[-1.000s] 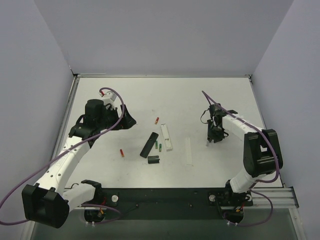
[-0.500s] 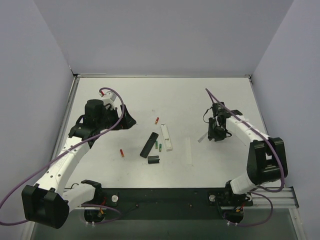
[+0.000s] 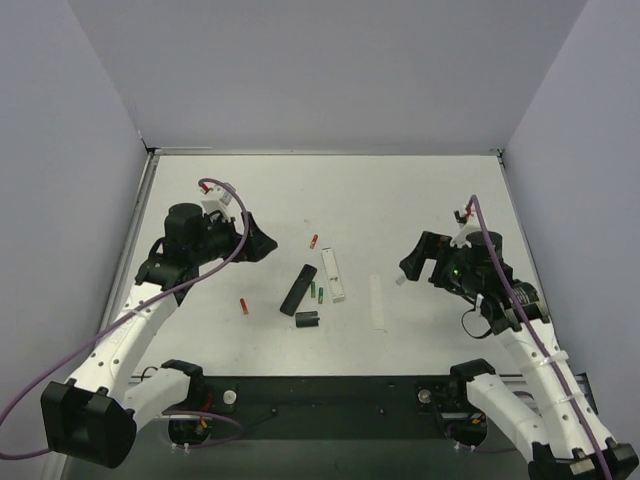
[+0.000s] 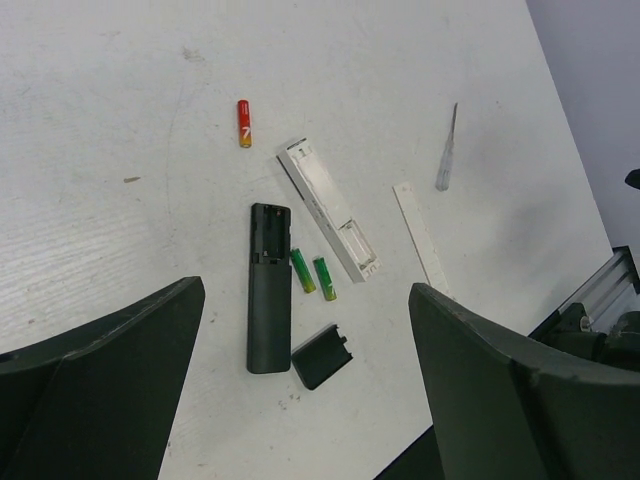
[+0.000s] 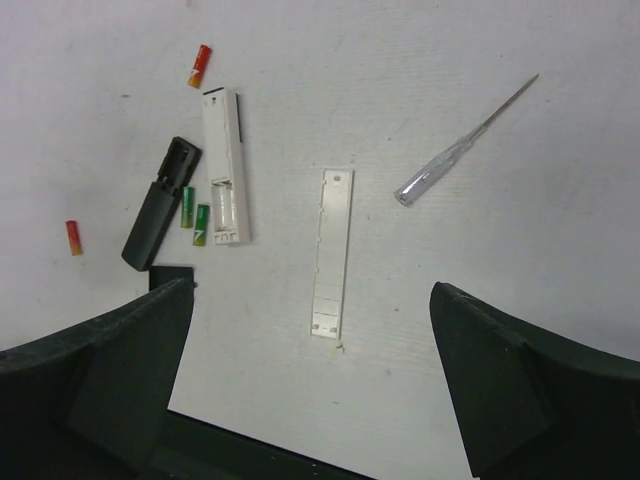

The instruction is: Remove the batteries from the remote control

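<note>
Two green batteries [image 4: 302, 270] [image 4: 324, 278] lie side by side on the table between the black remote [image 4: 269, 288] and the white remote [image 4: 328, 209]. Both remotes show open, empty battery bays. One red battery [image 4: 243, 122] lies beyond the white remote's far end; the other red battery [image 5: 73, 237] lies left of the black remote. My left gripper [image 4: 305, 400] hangs open above these things and holds nothing. My right gripper [image 5: 310, 400] is open too, above the long white cover strip [image 5: 332, 252]. From above, the left gripper [image 3: 262, 243] and right gripper [image 3: 408, 268] flank the remotes.
The black battery cover [image 4: 323, 356] lies by the black remote's near end. A clear-handled screwdriver [image 5: 460, 150] lies on the table right of the white strip. Grey walls border the table on three sides, and a black rail [image 3: 330, 395] runs along its near edge.
My right gripper has opened and its arm has lifted it higher. The screwdriver it carried now lies on the table. The left arm has barely moved.
</note>
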Robot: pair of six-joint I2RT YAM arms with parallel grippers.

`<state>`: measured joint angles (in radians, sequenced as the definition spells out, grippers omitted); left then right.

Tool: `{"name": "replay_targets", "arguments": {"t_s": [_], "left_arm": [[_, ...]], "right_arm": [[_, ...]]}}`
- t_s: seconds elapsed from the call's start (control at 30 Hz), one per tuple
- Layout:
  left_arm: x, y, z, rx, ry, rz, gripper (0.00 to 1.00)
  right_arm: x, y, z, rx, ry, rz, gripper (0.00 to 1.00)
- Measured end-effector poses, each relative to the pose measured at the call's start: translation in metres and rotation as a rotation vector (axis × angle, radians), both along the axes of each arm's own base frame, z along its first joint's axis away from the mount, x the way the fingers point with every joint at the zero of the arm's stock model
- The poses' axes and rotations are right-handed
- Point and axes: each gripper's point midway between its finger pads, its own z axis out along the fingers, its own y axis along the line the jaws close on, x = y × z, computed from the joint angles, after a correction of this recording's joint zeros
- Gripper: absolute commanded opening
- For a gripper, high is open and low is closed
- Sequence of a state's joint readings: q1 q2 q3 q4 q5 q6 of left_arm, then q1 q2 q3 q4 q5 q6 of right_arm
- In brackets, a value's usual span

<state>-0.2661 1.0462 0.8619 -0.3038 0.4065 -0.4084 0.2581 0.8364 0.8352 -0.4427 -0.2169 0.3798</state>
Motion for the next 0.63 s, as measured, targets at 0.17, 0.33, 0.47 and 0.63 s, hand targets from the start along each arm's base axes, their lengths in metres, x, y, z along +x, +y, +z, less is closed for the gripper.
{"name": "replay_targets", "arguments": {"t_s": [0.17, 0.33, 0.47, 0.63], "left_arm": [[-0.006, -0.003, 0.014, -0.031, -0.068, -0.029, 0.95], [-0.005, -0.004, 0.023, -0.044, -0.112, -0.034, 0.95], [-0.008, -0.003, 0.022, -0.043, -0.118, -0.033, 0.95], [-0.009, -0.002, 0.024, -0.044, -0.128, -0.033, 0.96]], "right_arm": [[-0.018, 0.003, 0.007, 0.109, -0.064, -0.044, 1.00], [-0.023, 0.001, 0.016, 0.150, -0.108, -0.073, 1.00], [-0.023, 0.000, 0.017, 0.152, -0.112, -0.078, 1.00], [-0.023, 0.000, 0.017, 0.152, -0.114, -0.078, 1.00]]}}
